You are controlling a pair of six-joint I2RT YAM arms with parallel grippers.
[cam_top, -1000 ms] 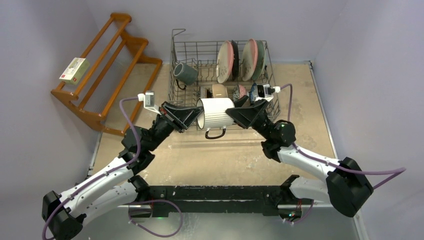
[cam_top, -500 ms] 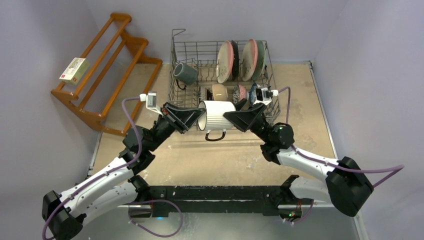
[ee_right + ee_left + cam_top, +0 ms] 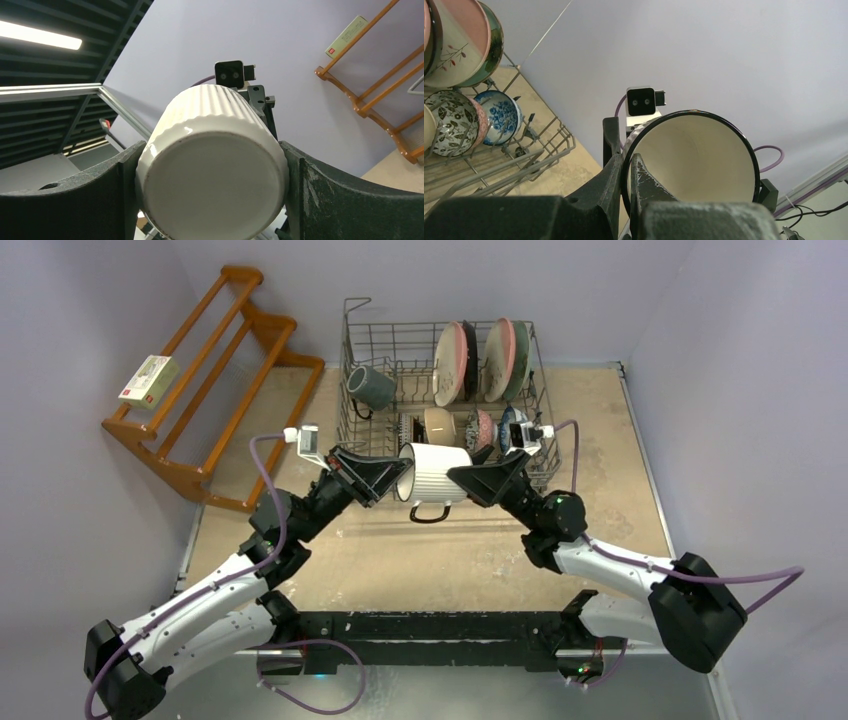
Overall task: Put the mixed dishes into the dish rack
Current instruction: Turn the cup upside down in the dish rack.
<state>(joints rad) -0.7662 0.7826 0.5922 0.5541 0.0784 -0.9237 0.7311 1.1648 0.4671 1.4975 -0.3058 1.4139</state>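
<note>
The white ribbed mug hangs on its side in the air, just in front of the grey wire dish rack, with its handle pointing down. My left gripper is shut on its rim, one finger inside and one outside. My right gripper is shut around its base end. In the rack stand a dark teal mug, large plates and small bowls. The left wrist view shows the mug's cream inside, the plates and patterned bowls.
A brown wooden slatted shelf leans at the back left with a small box on it. Walls close in behind and to both sides. The rack's tall front wall is right behind the mug.
Both wrists have sunk slightly with the mug held between them. The mug has shifted only a little and stays on its side.
</note>
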